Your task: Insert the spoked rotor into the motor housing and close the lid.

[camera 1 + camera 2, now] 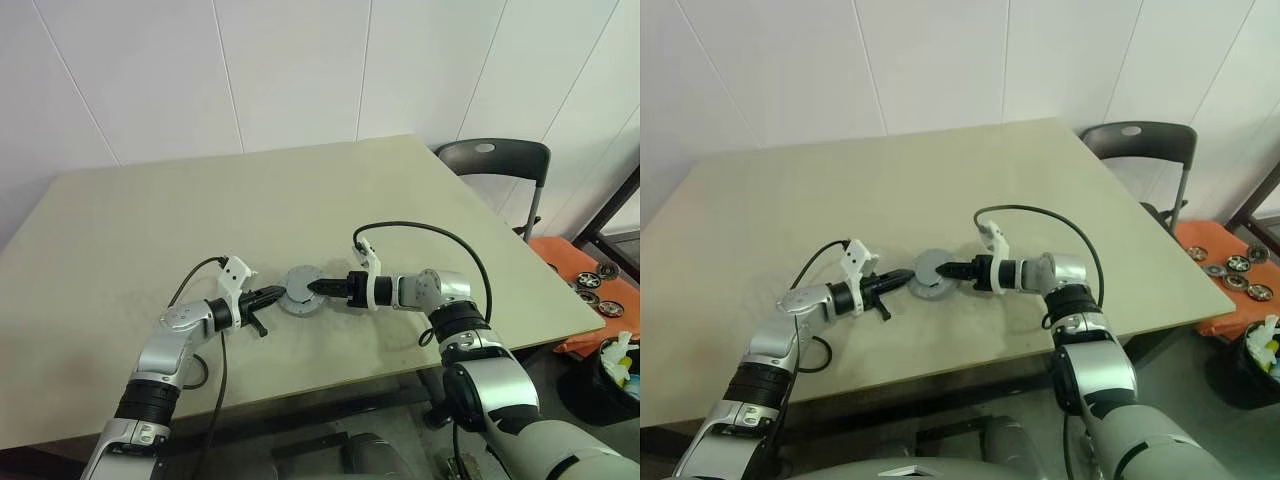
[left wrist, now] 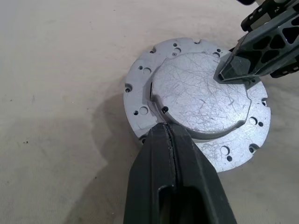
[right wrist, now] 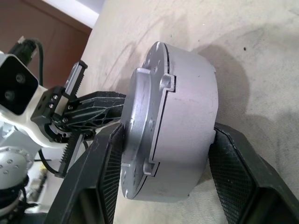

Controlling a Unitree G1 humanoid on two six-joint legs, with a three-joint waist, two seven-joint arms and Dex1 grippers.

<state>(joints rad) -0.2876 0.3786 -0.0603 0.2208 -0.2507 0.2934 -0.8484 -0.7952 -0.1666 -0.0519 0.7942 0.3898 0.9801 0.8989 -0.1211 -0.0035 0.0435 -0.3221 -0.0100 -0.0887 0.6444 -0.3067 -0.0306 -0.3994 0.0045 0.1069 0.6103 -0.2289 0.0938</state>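
A: Scratched silver metal, that's the lid (image 2: 198, 100), already seated on the motor housing (image 3: 187, 135). Use that stack as the landmark; it's held just above the beige table (image 1: 150, 230) toward the near edge, between both arms.

B: Left of the stack?

A: Left gripper (image 1: 268, 296), fingers pressed together with nothing between them. The joined tip rests on the lid's top near its left rim. My read: it's pinning the lid down so the stack can't slide or tip.

B: Rotor?

A: The spoked rotor can't be seen, and no copper windings either. The lid covers the top, so the rotor is probably inside. That's a guess, not seen.

B: Right of the stack?

A: Right gripper (image 3: 163, 177), coming in from the right side. In the right wrist view its two textured pads (image 3: 110, 163) straddle the stack, one against the lid face, the other against the housing base. Partly closed, pinching lid and housing together. Looks like a squeeze to press the lid home.

B: Fully seated?

A: Seam between lid and housing looks tight and even in the right wrist view, tabs lined up. Can't confirm all round. Task looks near its end.

B: Risk?

A: Letting go unevenly could nudge the stack.
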